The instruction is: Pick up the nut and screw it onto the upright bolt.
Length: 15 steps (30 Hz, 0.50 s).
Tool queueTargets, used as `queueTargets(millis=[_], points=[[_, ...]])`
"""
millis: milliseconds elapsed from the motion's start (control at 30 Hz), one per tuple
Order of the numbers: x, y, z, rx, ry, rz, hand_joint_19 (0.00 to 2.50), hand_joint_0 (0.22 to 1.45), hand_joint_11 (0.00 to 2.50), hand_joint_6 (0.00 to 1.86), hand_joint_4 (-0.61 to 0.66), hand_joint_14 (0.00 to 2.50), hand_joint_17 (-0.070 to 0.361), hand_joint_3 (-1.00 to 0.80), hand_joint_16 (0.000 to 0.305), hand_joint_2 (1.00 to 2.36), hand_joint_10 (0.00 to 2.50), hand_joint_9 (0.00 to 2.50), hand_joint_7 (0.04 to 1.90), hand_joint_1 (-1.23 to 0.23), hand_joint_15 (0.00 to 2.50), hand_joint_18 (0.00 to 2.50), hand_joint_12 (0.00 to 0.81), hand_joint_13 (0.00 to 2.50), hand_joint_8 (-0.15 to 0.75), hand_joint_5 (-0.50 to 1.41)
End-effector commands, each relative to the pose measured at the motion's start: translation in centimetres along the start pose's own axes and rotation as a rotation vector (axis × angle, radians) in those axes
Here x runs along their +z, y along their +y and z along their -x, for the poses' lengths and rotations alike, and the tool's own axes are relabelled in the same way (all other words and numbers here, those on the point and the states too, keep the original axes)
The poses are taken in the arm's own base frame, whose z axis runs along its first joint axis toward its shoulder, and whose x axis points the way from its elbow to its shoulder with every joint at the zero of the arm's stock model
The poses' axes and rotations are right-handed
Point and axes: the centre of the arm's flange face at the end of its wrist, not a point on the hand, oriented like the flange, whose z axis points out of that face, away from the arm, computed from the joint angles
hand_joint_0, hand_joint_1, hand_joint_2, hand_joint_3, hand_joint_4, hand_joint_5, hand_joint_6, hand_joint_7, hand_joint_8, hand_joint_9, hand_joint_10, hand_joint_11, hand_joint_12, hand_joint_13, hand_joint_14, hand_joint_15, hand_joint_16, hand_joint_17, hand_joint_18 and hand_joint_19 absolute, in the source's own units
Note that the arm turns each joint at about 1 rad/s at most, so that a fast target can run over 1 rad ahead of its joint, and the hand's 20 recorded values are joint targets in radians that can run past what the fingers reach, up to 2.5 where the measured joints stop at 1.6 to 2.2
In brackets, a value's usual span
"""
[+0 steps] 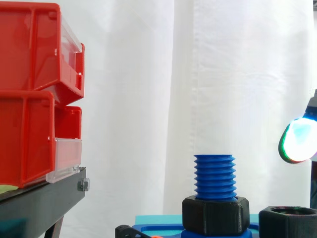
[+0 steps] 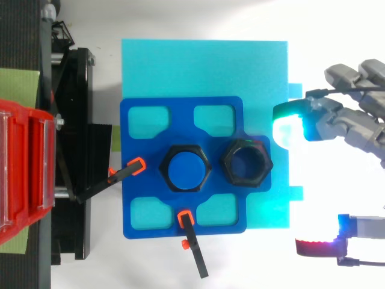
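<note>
With the hand spread and empty just right of the blue plate, you want its glowing pads lowered around the loose black nut beside the upright bolt, closing evenly on opposite flats to keep it level.

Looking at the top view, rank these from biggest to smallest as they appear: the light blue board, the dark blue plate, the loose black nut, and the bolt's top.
1. light blue board
2. dark blue plate
3. loose black nut
4. bolt's top, which looks smallest although it stands nearer the camera
</note>
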Motion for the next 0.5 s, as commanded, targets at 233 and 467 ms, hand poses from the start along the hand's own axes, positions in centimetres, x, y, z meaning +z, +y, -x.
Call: queueTargets(millis=[233, 467], points=[[0.2, -0.3, -1.5, -0.024, -0.030, -0.047, 0.00, 0.41, 0.00, 0.50, 0.28, 0.00, 0.089, -0.50, 0.039, 1.00, 0.00, 0.45, 0.82, -0.71, 0.00, 0.23, 0.360, 0.48, 0.342, -0.22], [0.4, 0.2, -2.2, -0.013, -0.050, -0.040, 0.00, 0.40, 0.00, 0.50, 0.29, 0.00, 0.094, -0.50, 0.042, 1.00, 0.00, 0.44, 0.83, -0.70, 0.00, 0.22, 0.372, 0.47, 0.344, -0.23]])
